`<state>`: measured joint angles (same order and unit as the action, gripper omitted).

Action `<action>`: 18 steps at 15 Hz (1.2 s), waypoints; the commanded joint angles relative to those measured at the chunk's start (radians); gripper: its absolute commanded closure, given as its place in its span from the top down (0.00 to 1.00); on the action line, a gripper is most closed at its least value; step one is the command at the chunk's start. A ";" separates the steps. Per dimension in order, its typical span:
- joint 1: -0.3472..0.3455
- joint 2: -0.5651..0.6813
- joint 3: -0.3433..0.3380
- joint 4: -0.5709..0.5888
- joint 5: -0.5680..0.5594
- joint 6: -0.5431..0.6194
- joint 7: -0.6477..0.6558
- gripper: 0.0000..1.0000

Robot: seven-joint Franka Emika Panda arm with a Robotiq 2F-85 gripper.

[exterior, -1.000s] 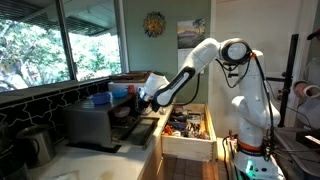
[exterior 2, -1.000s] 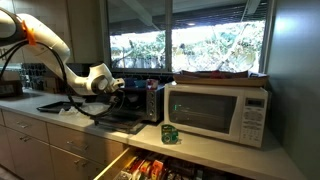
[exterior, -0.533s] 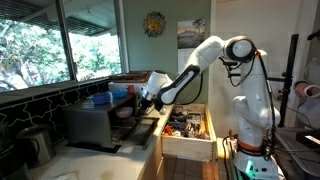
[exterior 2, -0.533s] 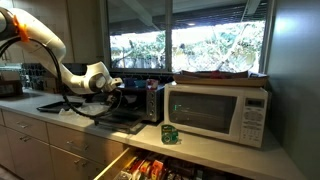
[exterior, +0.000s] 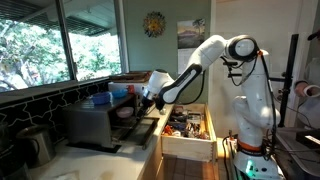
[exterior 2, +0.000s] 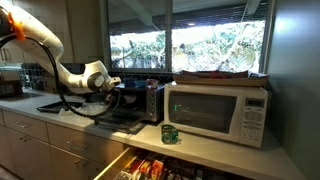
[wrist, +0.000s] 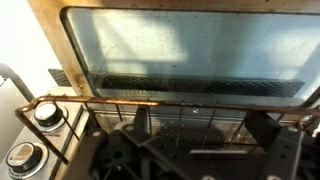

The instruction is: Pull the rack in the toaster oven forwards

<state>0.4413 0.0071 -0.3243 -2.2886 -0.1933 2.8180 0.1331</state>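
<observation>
Rack (wrist: pixel 150 103) right by hand (wrist: pixel 200 145), fingers (wrist: pixel 268 130) apart; arm (exterior: pixel 205 52) stretched twd toaster oven (exterior: pixel 90 125).

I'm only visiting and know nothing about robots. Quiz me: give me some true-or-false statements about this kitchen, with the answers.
1. The toaster oven has its door open. True.
2. The drawer is shut. False: it is pulled out, with things inside.
3. A green tape dispenser stands in front of the white microwave. True.
4. The hand is reaching into the microwave. False: it is at the toaster oven.
</observation>
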 commanded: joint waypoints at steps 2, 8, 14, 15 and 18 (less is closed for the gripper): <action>-0.158 -0.048 0.163 -0.040 -0.036 -0.046 0.030 1.00; -0.293 -0.052 0.293 -0.046 -0.041 -0.015 0.061 1.00; -0.271 -0.068 0.252 -0.037 -0.127 0.054 0.185 1.00; -0.264 -0.079 0.255 -0.044 -0.092 0.039 0.160 1.00; -0.300 -0.192 0.317 -0.117 0.124 0.008 -0.011 1.00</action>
<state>0.1645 -0.0577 -0.0453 -2.3160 -0.2104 2.8636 0.2356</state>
